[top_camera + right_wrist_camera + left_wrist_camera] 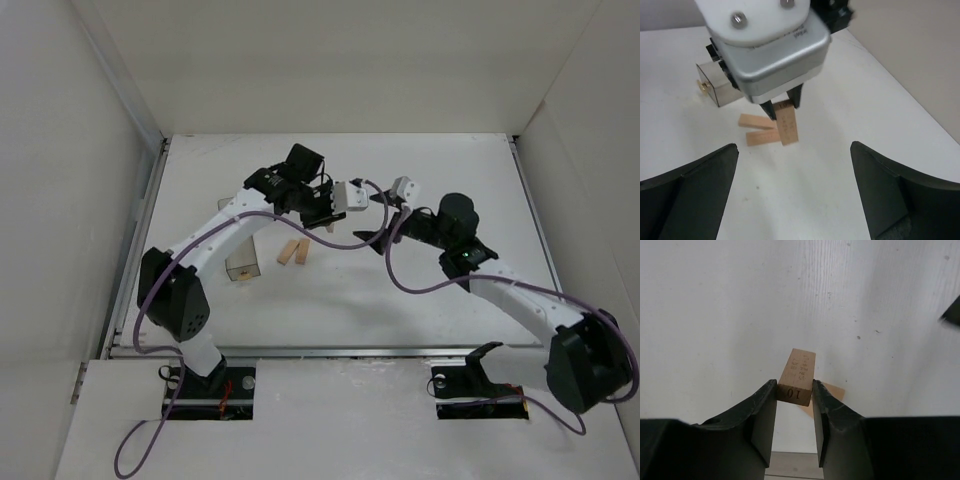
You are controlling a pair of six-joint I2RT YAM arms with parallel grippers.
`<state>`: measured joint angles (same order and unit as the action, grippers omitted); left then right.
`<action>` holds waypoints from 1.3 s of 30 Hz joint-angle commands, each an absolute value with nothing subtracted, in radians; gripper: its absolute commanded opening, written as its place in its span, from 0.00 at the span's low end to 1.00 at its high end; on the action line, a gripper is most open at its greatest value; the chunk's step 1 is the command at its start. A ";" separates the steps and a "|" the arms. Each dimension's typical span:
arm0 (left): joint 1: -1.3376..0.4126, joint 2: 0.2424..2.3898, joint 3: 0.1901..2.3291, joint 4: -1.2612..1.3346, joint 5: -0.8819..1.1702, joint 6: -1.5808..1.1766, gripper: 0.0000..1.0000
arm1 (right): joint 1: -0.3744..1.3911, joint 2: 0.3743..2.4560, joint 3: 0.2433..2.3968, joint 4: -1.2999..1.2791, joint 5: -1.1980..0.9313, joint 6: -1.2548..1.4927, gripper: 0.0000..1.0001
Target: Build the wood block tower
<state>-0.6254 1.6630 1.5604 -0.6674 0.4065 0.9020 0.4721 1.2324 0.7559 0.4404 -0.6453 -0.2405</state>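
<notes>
Clamping one wooden block point(799, 371), the L gripper point(794, 389) is seen over the middle of the worktop point(450, 290), slightly twd the far edge. The block is held tilted, one end stamped "10"; the side print is too small to be read. Two other blocks point(757, 121) are laid flat, side by side, below it. The held block's lower end hangs clear of them. In the L wrist view only a corner of one is seen behind a finger. A clear box point(715, 90) sits nearer the left edge, partly hidden by the gripper housing. The R gripper point(795, 190) is spread wide w/ nothing between; its fingers are cut off by the frame.
</notes>
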 commanded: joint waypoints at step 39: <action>-0.684 1.856 1.391 -0.439 0.253 0.723 0.43 | 0.405 0.736 0.577 0.057 -0.436 -0.334 1.00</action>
